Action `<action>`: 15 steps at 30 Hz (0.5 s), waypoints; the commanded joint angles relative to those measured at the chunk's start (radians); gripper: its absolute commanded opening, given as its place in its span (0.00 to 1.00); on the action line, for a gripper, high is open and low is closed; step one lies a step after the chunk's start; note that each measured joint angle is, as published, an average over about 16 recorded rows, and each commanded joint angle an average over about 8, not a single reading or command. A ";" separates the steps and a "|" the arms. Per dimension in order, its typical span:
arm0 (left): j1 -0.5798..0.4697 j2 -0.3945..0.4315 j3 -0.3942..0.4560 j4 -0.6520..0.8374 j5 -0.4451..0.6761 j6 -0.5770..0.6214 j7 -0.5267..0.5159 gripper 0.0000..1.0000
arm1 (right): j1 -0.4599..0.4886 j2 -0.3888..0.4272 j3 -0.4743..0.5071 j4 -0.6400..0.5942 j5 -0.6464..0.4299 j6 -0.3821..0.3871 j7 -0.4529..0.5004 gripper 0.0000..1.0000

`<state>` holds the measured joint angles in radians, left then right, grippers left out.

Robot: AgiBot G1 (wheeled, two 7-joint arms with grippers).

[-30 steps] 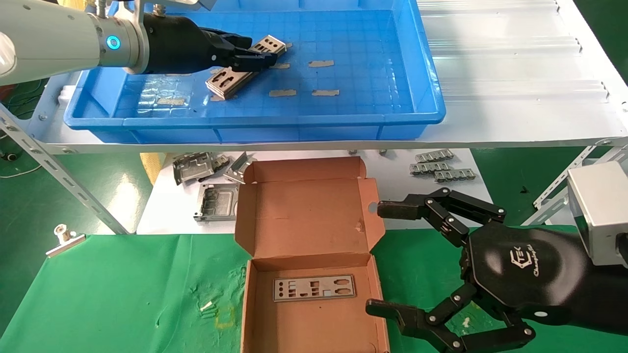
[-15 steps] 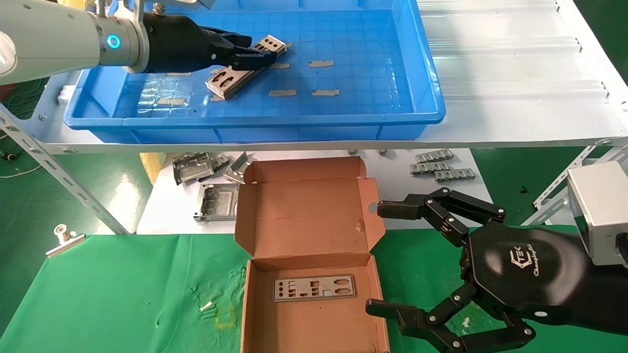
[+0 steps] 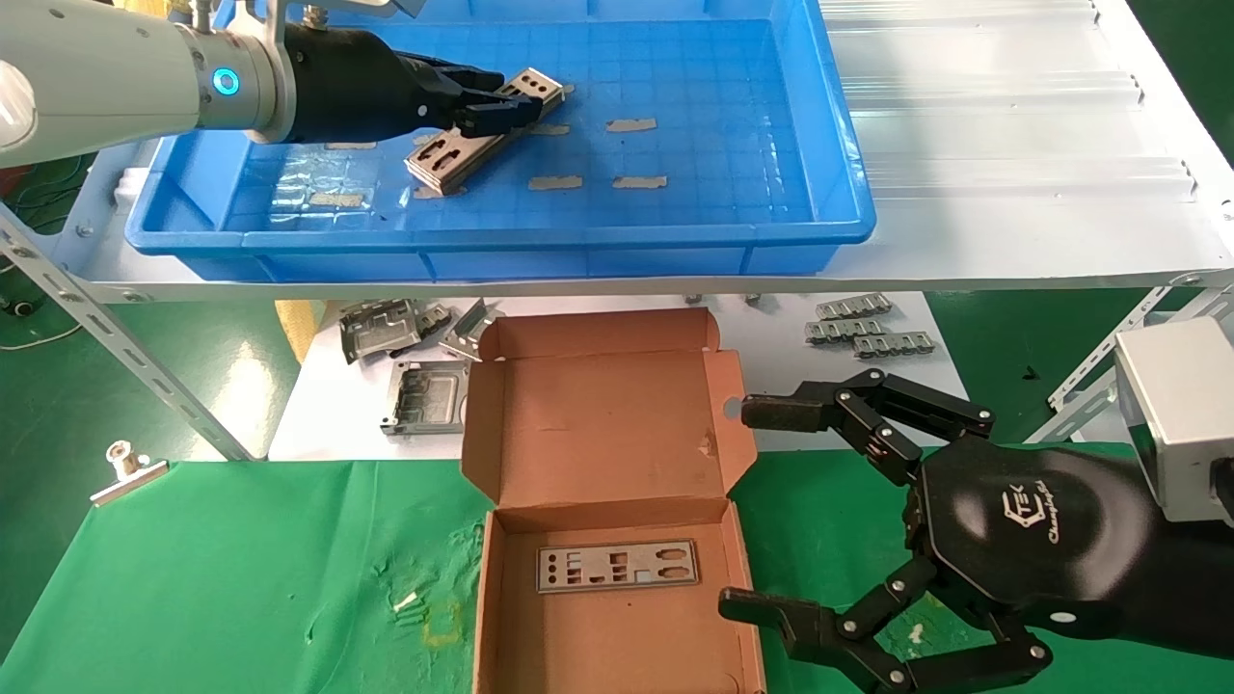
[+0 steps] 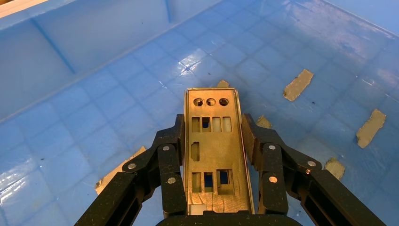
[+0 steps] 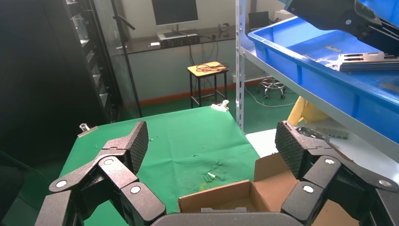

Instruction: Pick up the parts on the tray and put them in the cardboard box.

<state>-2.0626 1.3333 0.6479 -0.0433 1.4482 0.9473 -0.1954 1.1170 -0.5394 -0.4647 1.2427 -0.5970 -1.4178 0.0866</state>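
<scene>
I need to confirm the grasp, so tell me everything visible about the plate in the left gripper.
The thin silver-grey metal plate, punched with three round holes and several square cut-outs, sits lengthwise between the black fingers of the left gripper, which is shut on its long edges. It lies flat on the stack of plates in the bright-blue plastic tray.

Pale grey left arm (image 3: 96,77) with glowing blue ring; black linkage hands (silver rivets, white logo).

Tray (image 3: 819,145) was bright blue with a grid floor and tan tape bits, plate (image 4: 211,150) silver-grey with punched holes, box (image 3: 607,424) plain brown, cloth (image 3: 241,569) green
</scene>
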 commanded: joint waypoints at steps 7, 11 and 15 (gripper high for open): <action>-0.014 -0.007 -0.004 -0.002 -0.007 0.015 0.010 0.01 | 0.000 0.000 0.000 0.000 0.000 0.000 0.000 1.00; -0.019 -0.010 -0.005 0.003 -0.010 0.016 0.014 0.33 | 0.000 0.000 0.000 0.000 0.000 0.000 0.000 1.00; -0.021 -0.010 -0.006 0.010 -0.012 0.016 0.015 0.68 | 0.000 0.000 0.000 0.000 0.000 0.000 0.000 1.00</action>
<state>-2.0835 1.3232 0.6418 -0.0339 1.4366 0.9646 -0.1807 1.1170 -0.5394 -0.4647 1.2427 -0.5970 -1.4178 0.0866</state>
